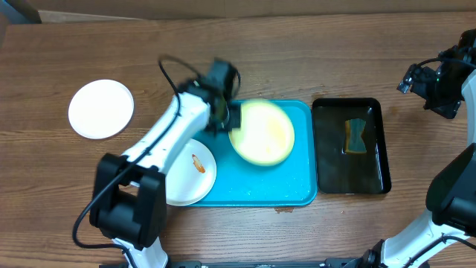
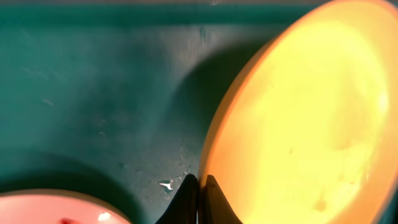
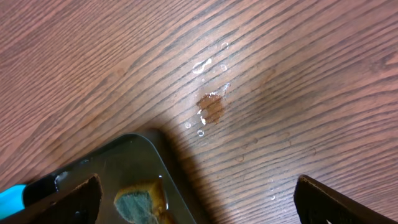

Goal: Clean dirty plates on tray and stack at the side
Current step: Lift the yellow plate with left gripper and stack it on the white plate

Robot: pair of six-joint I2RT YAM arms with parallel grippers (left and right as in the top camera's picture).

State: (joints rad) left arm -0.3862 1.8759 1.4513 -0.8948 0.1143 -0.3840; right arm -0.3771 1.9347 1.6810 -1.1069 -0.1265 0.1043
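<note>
Overhead, yellow-green plate (image 1: 262, 132) over turquoise tray (image 1: 294, 187), sponge (image 1: 358, 136) in black tray (image 1: 376, 160)

Left arm (image 1: 160, 141) reaches from its near-edge base diagonally up and inward; the wrist end is motion-blurred. Left gripper (image 1: 225, 117) has its fingertips (image 2: 186, 199) pinched almost together on the rim of the yellow-green plate (image 1: 262, 132). Right arm (image 1: 451, 190) is folded up at the far right edge, wrist high at the back. Right gripper (image 3: 198, 186) jaws are spread wide and empty.
</note>
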